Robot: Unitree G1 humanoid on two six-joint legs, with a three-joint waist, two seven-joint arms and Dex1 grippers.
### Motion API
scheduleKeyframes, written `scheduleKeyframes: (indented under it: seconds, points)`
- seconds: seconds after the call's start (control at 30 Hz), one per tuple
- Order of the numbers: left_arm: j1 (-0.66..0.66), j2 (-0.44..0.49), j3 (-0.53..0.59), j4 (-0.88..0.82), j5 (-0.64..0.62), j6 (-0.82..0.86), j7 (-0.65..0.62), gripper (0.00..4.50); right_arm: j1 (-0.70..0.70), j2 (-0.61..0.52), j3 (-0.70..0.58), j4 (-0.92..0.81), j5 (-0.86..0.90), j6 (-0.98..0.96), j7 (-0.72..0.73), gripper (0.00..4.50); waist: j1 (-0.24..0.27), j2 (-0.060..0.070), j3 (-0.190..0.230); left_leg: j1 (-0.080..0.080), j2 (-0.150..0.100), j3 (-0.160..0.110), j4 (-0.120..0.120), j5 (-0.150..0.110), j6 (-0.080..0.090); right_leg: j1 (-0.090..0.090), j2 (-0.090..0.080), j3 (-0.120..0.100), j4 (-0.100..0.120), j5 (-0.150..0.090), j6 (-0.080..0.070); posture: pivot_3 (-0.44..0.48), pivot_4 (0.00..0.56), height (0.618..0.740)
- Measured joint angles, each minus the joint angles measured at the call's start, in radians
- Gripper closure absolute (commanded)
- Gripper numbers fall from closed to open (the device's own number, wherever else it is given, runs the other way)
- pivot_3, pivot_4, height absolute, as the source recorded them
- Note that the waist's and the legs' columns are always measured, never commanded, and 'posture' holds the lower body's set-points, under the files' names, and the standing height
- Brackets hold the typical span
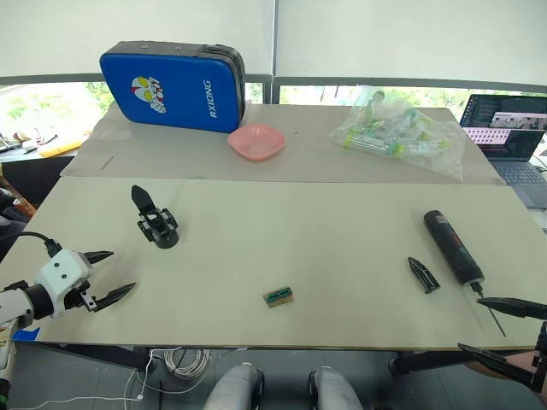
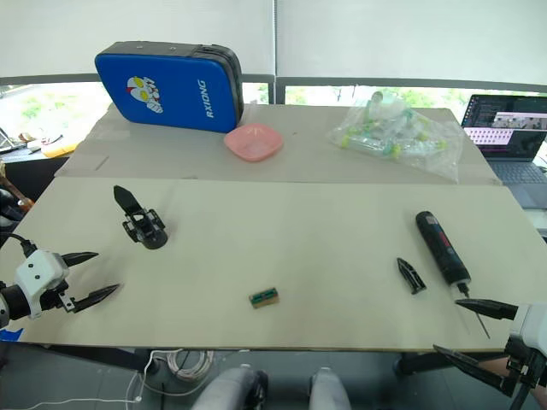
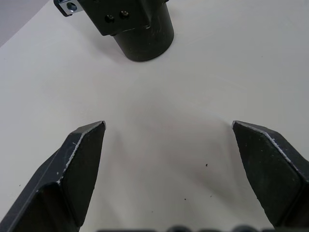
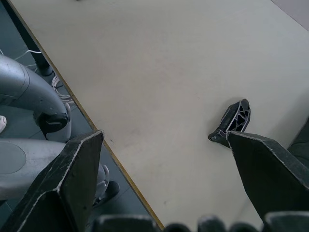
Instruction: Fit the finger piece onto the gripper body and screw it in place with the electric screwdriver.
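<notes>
The gripper body (image 1: pixel 156 224) stands on the near table's left part, its pointed black finger sticking up and away; its round base (image 3: pixel 142 29) shows in the left wrist view. My left gripper (image 1: pixel 111 275) hovers open near the table's front left edge, short of the body. The finger piece (image 1: pixel 423 274) lies flat at the right, also seen in the right wrist view (image 4: pixel 231 121). The electric screwdriver (image 1: pixel 454 248) lies just right of it, metal bit toward the front edge. My right gripper (image 1: pixel 491 329) is open at the front right corner, beside the bit, holding nothing.
A small tan-and-green block (image 1: pixel 279 296) lies near the front edge at the middle. On the far table sit a blue case (image 1: pixel 171 87), a pink bowl (image 1: pixel 256 141) and a clear bag of tubes (image 1: pixel 397 134). A laptop (image 1: pixel 513 137) is at the far right.
</notes>
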Motion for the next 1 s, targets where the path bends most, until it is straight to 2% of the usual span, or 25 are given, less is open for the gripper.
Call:
scheduleKeyframes:
  seconds: [0.1,0.2,0.3,0.53,0.73,0.87,1.0]
  points:
    - [0.000,0.000,0.003,-0.005,-0.022,0.035,-0.006,0.06,-0.025,0.010,0.021,-0.018,0.008,0.002,-0.016,0.00,0.000,0.000,0.000,0.000,0.000,0.000,0.000,0.000,0.000,0.000,0.000,0.000,0.000,0.000,0.000,0.000,0.150,0.740]
    - [0.032,-0.027,0.044,-0.070,-0.132,0.168,-0.020,0.06,-0.139,0.070,0.122,-0.113,0.101,0.021,-0.077,0.00,-0.015,0.000,0.000,0.000,0.003,0.000,0.000,0.000,0.000,0.000,-0.001,0.000,0.000,0.000,0.000,0.000,0.150,0.740]
    - [0.063,-0.095,0.119,-0.118,-0.199,0.222,0.047,0.06,-0.219,0.123,0.220,-0.217,0.159,0.024,-0.147,0.00,-0.017,0.000,0.000,0.001,0.005,0.000,0.000,-0.001,-0.002,0.000,0.000,-0.001,0.000,0.000,-0.001,0.000,0.150,0.740]
    - [0.179,-0.193,0.222,-0.105,-0.218,0.231,0.160,0.06,-0.270,0.198,0.372,-0.304,0.183,0.000,-0.207,0.00,-0.007,-0.001,0.000,0.001,0.005,0.001,0.000,-0.003,-0.003,0.000,0.001,-0.005,0.000,0.001,-0.003,0.000,0.150,0.740]
    - [0.198,-0.216,0.209,-0.160,-0.231,0.260,0.154,0.06,-0.299,0.204,0.392,-0.279,0.163,-0.087,-0.175,0.00,0.004,-0.003,-0.001,0.002,0.006,0.002,0.000,-0.003,-0.003,0.001,0.000,-0.006,0.000,0.001,-0.003,0.000,0.150,0.740]
    - [0.109,-0.233,0.147,-0.201,-0.230,0.264,0.157,0.06,-0.330,0.194,0.392,-0.228,0.164,-0.102,-0.154,0.00,0.010,-0.003,-0.001,0.004,0.006,0.003,0.000,-0.003,-0.003,0.001,0.001,-0.006,0.000,0.001,-0.003,0.000,0.150,0.740]
    - [0.027,-0.241,0.063,-0.161,-0.184,0.249,0.157,0.06,-0.366,0.194,0.401,-0.209,0.164,-0.105,-0.149,0.00,0.006,-0.003,-0.001,0.005,0.008,0.005,0.000,-0.003,-0.003,0.000,0.005,-0.005,0.000,0.002,-0.004,0.000,0.150,0.740]
